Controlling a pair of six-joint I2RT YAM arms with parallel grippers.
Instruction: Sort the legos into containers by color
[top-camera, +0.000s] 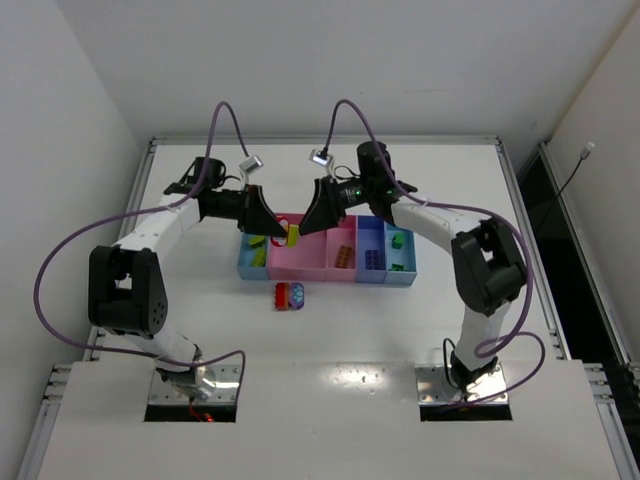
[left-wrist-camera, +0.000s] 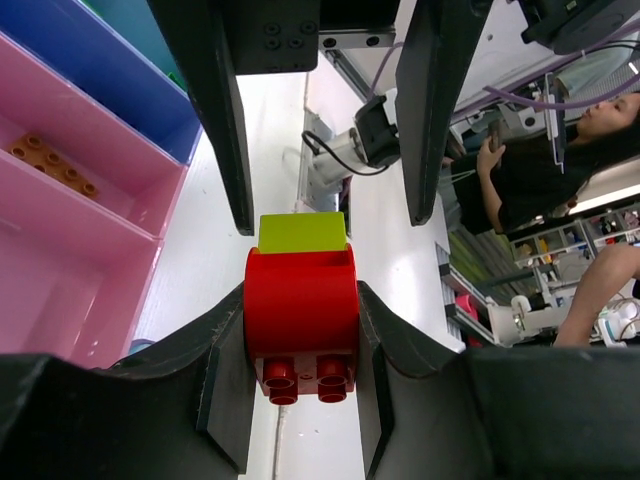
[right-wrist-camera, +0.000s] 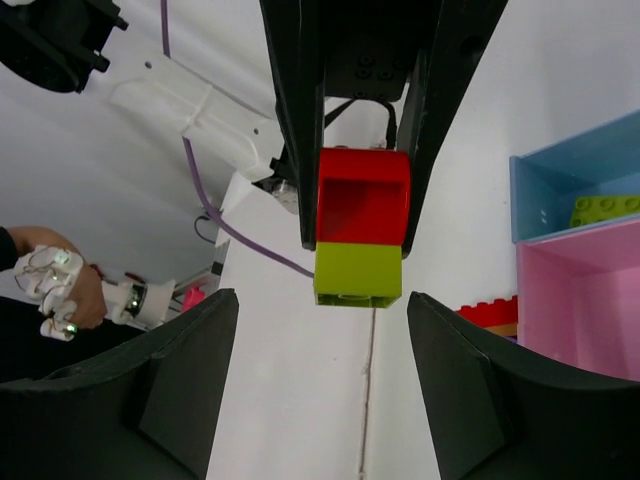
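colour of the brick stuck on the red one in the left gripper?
It's a lime green brick, joined to the red brick; clearest in the right wrist view.

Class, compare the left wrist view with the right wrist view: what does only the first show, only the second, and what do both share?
Only the left wrist: an orange lego in a pink bin, next to a blue bin. Only the right wrist: a loose lime lego in a light blue bin and a loose red lego on the table. Both: the left gripper shut on the held red lego, the attached lime lego beyond it, and the right gripper open, its fingers either side of that lime end.
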